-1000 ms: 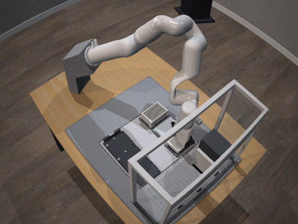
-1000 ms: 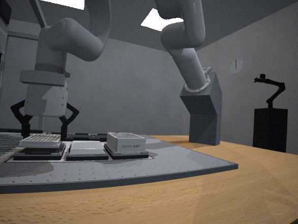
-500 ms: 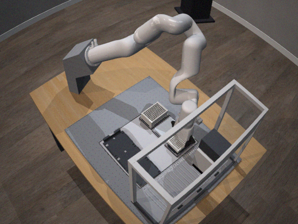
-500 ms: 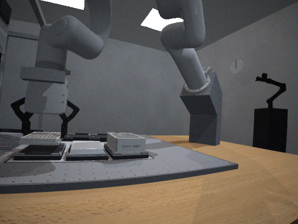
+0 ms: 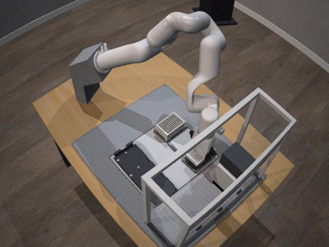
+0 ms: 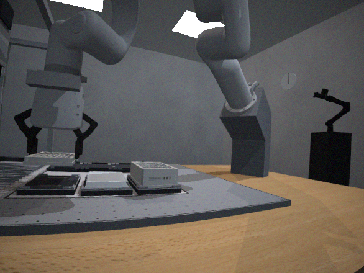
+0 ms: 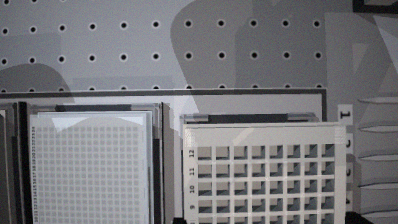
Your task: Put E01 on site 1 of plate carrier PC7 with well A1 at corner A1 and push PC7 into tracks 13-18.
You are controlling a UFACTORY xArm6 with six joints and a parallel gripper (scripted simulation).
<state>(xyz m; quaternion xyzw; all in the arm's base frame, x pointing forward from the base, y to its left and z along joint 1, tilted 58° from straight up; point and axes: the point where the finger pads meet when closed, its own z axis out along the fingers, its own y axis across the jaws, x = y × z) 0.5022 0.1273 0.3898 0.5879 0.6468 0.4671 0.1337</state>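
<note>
fingers (image 6: 78,146) wide | clamped on E01 (image 6: 50,157) | above nest S3 (image 6: 48,183)

The 96-well plate E01 (image 6: 50,157) is clamped level between the fingers of the gripper (image 6: 55,152), raised clear of nest S3 (image 6: 49,183), which lies below and in front of the hand. The 384-well plate E10 (image 6: 105,180) and the deep-well block E07 (image 6: 154,174) are seated in the nests beside it. The dark carrier PC7 (image 5: 135,164) lies flat on the apron, well apart from the hand.
</note>
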